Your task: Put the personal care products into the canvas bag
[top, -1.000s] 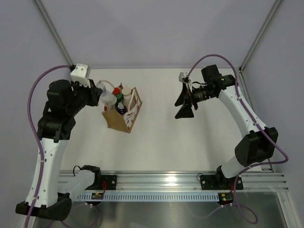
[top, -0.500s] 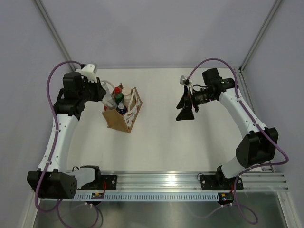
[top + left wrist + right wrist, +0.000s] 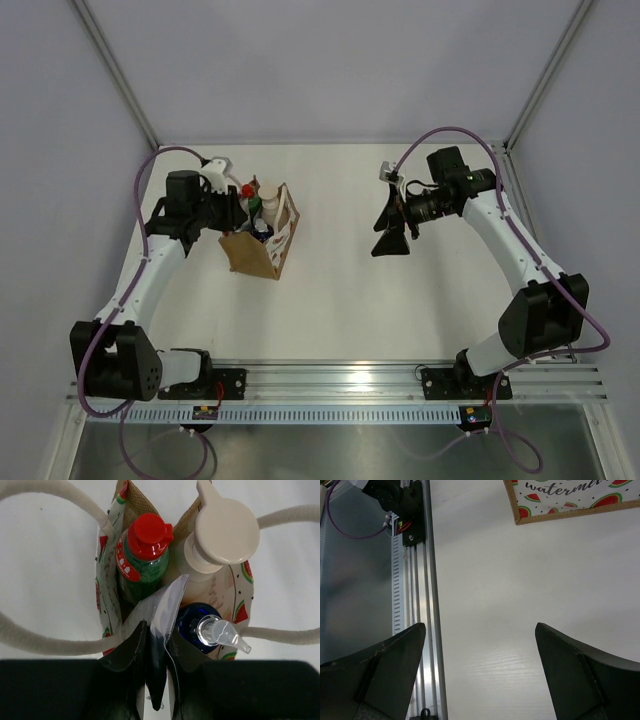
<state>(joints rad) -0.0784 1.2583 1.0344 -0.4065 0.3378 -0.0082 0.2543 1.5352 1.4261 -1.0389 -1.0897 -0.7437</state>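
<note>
The left arm [image 3: 148,280] and the right arm [image 3: 515,245] are white tubes with fat black joints. A thin purple cable [image 3: 450,128] loops along each one. A small white box [image 3: 215,172] sits just behind the left gripper [image 3: 157,627], which has smooth black fingers [image 3: 129,652]. The right gripper [image 3: 480,625] has dark fingers [image 3: 582,672] shaped like wedges.

The white table [image 3: 350,285] carries the canvas bag [image 3: 250,256] upright
</note>
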